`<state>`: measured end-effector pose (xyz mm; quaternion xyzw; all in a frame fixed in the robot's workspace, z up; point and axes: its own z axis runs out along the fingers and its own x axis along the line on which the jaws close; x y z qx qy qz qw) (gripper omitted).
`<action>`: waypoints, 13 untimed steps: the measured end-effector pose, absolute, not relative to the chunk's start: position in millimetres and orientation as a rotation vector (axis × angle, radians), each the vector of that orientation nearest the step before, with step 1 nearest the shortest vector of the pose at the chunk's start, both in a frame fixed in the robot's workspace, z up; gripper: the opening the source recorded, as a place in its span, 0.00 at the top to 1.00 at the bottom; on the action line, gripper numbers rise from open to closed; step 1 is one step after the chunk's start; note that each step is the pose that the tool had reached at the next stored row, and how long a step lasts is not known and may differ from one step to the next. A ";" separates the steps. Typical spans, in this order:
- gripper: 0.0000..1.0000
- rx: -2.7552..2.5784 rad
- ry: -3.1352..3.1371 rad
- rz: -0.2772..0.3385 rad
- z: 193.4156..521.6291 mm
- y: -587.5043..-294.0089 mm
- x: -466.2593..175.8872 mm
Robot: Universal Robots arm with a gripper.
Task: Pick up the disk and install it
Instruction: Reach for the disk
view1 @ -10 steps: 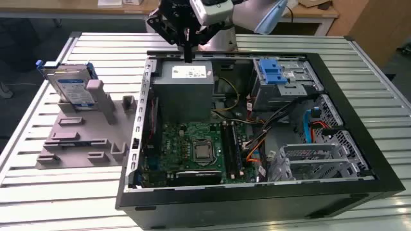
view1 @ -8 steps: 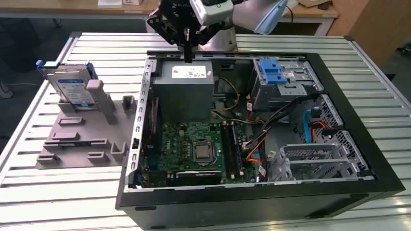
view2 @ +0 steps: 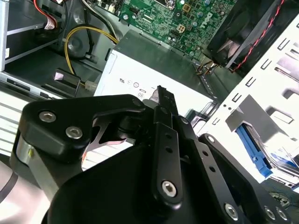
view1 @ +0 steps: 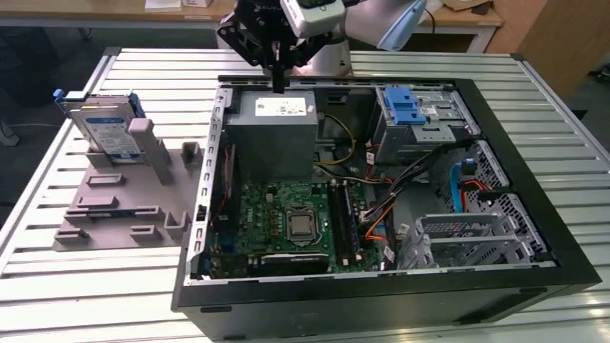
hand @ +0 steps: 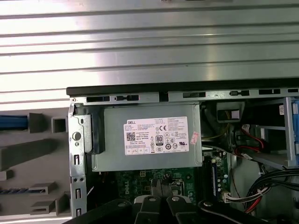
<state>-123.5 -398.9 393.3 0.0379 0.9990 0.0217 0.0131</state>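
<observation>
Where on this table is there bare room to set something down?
Bare slats of the table lie open at the exterior view's lower left, bordered by the grey fixture and the computer case. Another bare strip runs along the case on the exterior view's right. Inside the case is crowded: cables, motherboard, the gripper over the power supply.

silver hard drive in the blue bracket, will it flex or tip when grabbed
Likely rigid: the flat silver hard drive in its blue plastic bracket looks like a metal slab. Probably heavy for its size. It stands on edge in the grey stand, so a sideways push might tip it.
</observation>
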 end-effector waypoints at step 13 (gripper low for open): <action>0.89 0.118 3.113 0.068 393.2 -398.9 -146.6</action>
